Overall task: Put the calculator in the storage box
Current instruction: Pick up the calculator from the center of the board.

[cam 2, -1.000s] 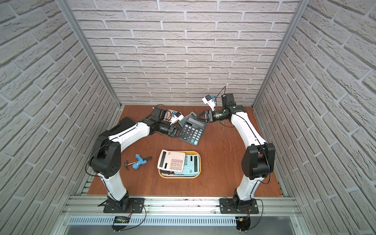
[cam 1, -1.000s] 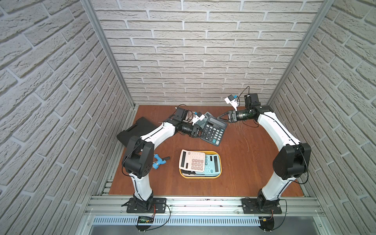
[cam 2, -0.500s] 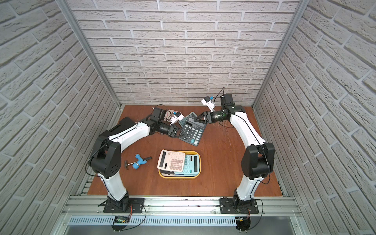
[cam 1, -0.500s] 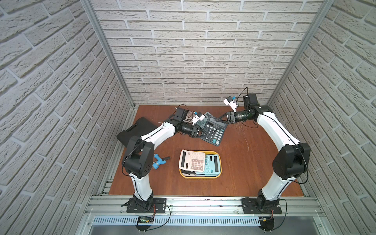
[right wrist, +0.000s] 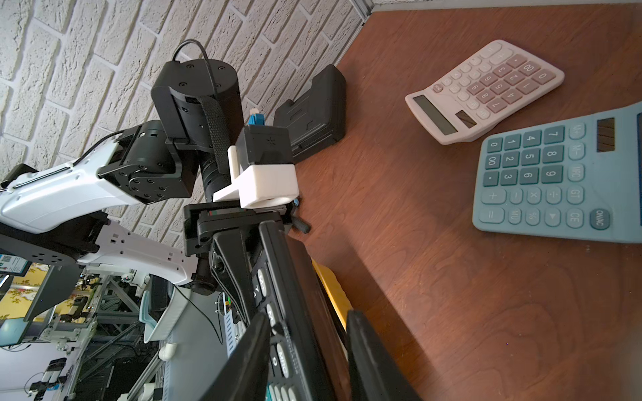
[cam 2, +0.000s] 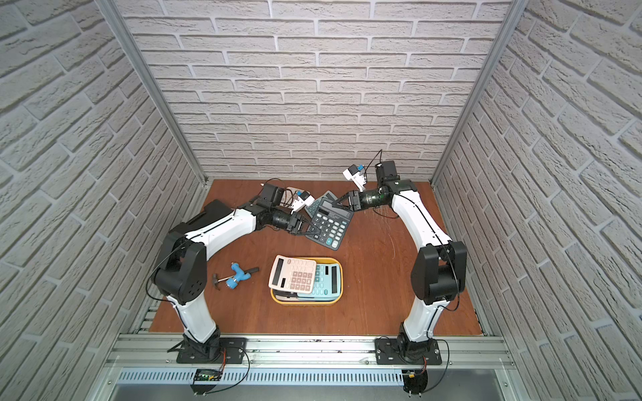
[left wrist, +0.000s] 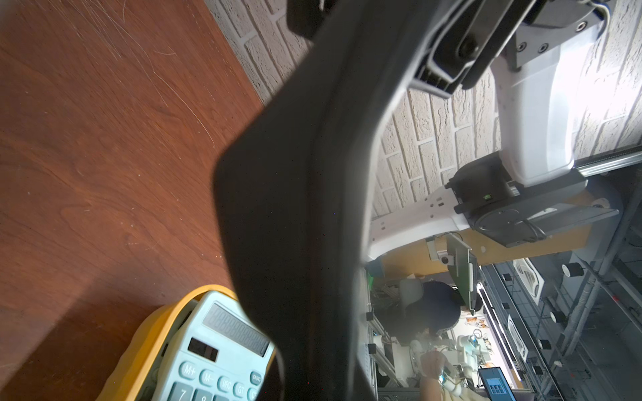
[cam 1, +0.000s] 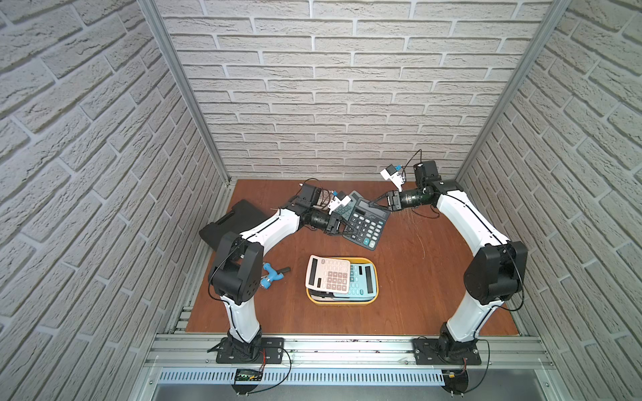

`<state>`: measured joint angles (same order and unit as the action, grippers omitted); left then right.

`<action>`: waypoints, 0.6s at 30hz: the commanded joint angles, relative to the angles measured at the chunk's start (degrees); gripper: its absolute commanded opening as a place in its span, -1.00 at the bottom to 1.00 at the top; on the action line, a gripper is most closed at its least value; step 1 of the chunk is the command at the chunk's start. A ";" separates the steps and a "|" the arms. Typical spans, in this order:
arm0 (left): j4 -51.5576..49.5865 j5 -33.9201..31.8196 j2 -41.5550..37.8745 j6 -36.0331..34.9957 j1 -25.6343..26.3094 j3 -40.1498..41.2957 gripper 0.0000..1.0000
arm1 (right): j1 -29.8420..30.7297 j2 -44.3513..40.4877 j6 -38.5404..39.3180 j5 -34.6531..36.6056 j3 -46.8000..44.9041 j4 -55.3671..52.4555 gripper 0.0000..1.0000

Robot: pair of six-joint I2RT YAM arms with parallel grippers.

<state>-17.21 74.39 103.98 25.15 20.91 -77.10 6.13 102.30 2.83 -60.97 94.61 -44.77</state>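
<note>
The black calculator (cam 1: pixel 364 225) (cam 2: pixel 328 224) hangs tilted above the back of the table. My left gripper (cam 1: pixel 342 227) (cam 2: pixel 307 229) is shut on its left edge; in the left wrist view the calculator's dark body (left wrist: pixel 295 208) hides the jaws. My right gripper (cam 1: pixel 377 203) (right wrist: pixel 309 316) straddles its display end. One finger lies against the key face, and contact at the back is unclear. The yellow storage box (cam 1: pixel 342 301) (left wrist: pixel 146 333) sits at the table's middle front. It holds a teal calculator (cam 1: pixel 361 283), and a pink calculator (cam 1: pixel 328 277) rests across its left rim.
A blue-grey calculator (right wrist: pixel 556 180) (cam 1: pixel 347 205) and another pink calculator (right wrist: pixel 486 90) lie on the table under the held one. A black moulded case (cam 1: pixel 236 222) sits at the left edge. A blue-handled tool (cam 1: pixel 272 277) lies near the left arm's base.
The right gripper has edged down onto the black calculator's display end and its jaws have narrowed around it. The left arm and calculator have stayed put.
</note>
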 commanded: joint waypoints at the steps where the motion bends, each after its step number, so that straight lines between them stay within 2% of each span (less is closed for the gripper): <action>1: 3.14 1.19 -1.07 -0.71 0.28 0.04 -1.00 | 1.01 -0.04 0.95 -2.92 1.10 -0.05 -0.28; 3: 3.06 1.21 -1.06 -0.71 0.18 -0.03 -1.00 | 1.07 -0.09 1.25 -3.04 1.05 -0.30 -0.35; 6: 4.34 1.45 -1.04 0.28 -0.31 0.14 -1.00 | 1.15 -0.17 1.47 -3.53 0.92 -0.48 -0.56; 8: 7.81 2.02 -1.06 2.97 -0.88 0.92 -0.90 | 1.19 -0.36 1.33 -3.54 0.62 -0.37 -0.69; 12: 11.48 1.87 -1.41 6.13 -2.03 1.92 -0.28 | 1.23 -1.27 0.15 -2.37 -0.16 0.31 -0.94; 16: 12.18 -1.26 -2.44 7.54 -3.90 2.74 0.33 | 1.11 -3.23 -3.68 0.12 -2.56 3.42 -0.94; 18: 13.12 -3.31 -3.06 9.11 -5.29 3.59 0.52 | 1.11 -4.94 -6.43 2.36 -4.87 5.93 -0.94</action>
<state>-8.47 74.26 103.48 32.38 17.69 -74.91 6.90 101.51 0.91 -60.18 91.85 -42.44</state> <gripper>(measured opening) 0.745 0.143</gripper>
